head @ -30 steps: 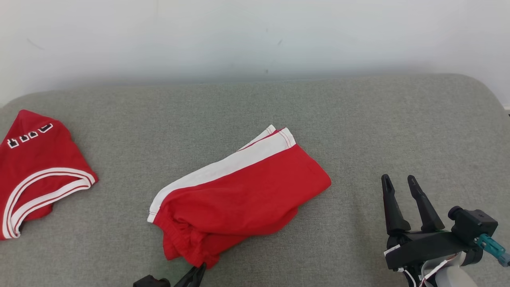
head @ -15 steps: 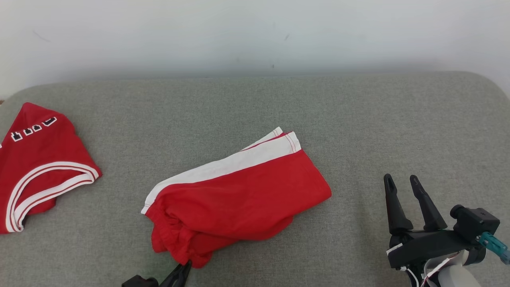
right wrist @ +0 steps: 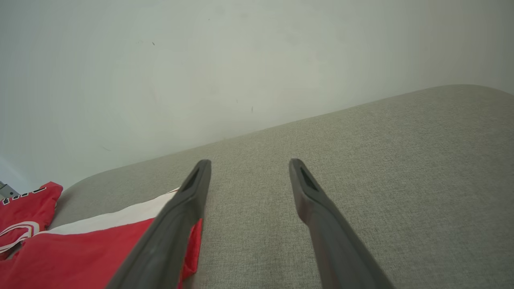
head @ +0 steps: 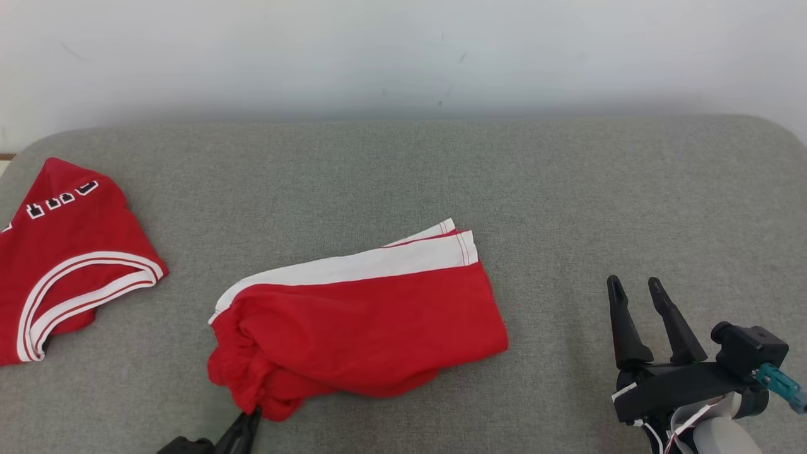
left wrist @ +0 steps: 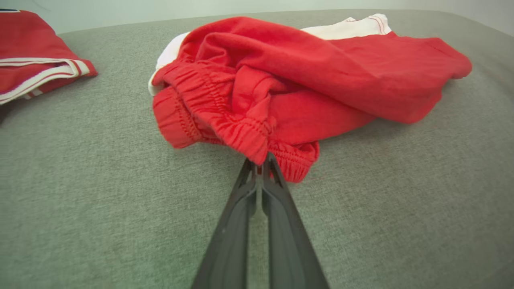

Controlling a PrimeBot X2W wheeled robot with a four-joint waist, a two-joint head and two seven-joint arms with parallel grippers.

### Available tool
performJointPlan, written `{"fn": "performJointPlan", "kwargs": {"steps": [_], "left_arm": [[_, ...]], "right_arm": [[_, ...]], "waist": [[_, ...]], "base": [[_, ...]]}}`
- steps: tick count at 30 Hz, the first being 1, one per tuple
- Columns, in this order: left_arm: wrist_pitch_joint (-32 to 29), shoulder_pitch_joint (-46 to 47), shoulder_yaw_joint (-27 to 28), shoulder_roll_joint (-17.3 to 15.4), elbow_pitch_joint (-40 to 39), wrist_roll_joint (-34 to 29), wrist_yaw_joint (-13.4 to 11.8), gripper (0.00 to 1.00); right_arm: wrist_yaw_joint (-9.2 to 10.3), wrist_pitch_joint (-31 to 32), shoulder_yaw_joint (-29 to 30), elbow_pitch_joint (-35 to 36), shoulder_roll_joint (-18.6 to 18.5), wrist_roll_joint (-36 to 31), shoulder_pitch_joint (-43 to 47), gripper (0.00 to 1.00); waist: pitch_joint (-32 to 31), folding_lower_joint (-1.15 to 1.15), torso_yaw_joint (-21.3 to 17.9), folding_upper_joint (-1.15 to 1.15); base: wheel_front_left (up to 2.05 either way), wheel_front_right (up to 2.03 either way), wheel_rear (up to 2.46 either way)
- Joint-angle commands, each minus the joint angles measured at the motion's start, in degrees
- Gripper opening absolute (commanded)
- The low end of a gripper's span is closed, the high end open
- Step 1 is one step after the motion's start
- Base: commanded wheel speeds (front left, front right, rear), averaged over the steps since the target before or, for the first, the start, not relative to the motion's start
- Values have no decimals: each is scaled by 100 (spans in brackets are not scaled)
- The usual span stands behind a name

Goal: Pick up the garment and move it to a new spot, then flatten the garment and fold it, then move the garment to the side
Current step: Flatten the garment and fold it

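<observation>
The garment [head: 359, 321] is a pair of red shorts with a white side stripe, folded and lying in the middle of the grey cushion [head: 567, 208]. My left gripper [head: 251, 415] is shut on the elastic waistband at the garment's near left corner, seen close in the left wrist view, where the gripper [left wrist: 261, 158] pinches the gathered waistband of the garment [left wrist: 313, 76]. My right gripper [head: 634, 287] stands open to the right of the garment, apart from it, nothing between its fingers. The right wrist view has that gripper [right wrist: 249, 165] above bare cushion, the garment [right wrist: 80, 253] at its lower left.
A second red garment with white trim and dark lettering [head: 63, 252] lies at the cushion's left end. A pale wall [head: 403, 57] runs behind the cushion. Bare cushion spreads to the right and behind the shorts.
My left gripper has dragged the garment's waistband end leftward and nearer, so the shorts have swung round and lie more level. The right gripper has kept its place. The camera has shifted slightly.
</observation>
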State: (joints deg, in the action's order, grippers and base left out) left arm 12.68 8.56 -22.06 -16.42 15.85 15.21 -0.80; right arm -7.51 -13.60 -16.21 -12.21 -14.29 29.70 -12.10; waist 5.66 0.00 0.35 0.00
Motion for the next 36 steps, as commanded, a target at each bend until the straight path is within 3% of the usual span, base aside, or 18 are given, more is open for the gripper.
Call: {"fn": "performJointPlan", "kwargs": {"steps": [1,15,16,17,18,36], "left_arm": [[48,51,40,-59,34,35,-33,0],[208,94,78,80,373,138,-92,0],[212,101,95,81,374,119,-116,12],[215,97,105,92,384,105,-136,69],[223,82,129,110,385,113,-156,100],[264,-450,921,608,-845,-191,-436,100]], "right_arm": [[4,7,-17,-19,-15,-15,8,100],[4,34,-94,-90,24,47,56,100],[4,40,-111,-96,28,54,57,100],[4,51,-132,-109,35,62,59,100],[4,77,-157,-118,42,81,61,100],[4,524,-731,-650,160,344,-61,100]], "waist": [[-7,0,-5,0],[-72,0,-27,0],[-80,0,-21,0],[-90,0,-15,0],[-102,0,-9,0],[-186,0,371,0]], "base": [[0,0,0],[0,0,0],[0,0,0],[0,0,0],[0,0,0],[0,0,0]]}}
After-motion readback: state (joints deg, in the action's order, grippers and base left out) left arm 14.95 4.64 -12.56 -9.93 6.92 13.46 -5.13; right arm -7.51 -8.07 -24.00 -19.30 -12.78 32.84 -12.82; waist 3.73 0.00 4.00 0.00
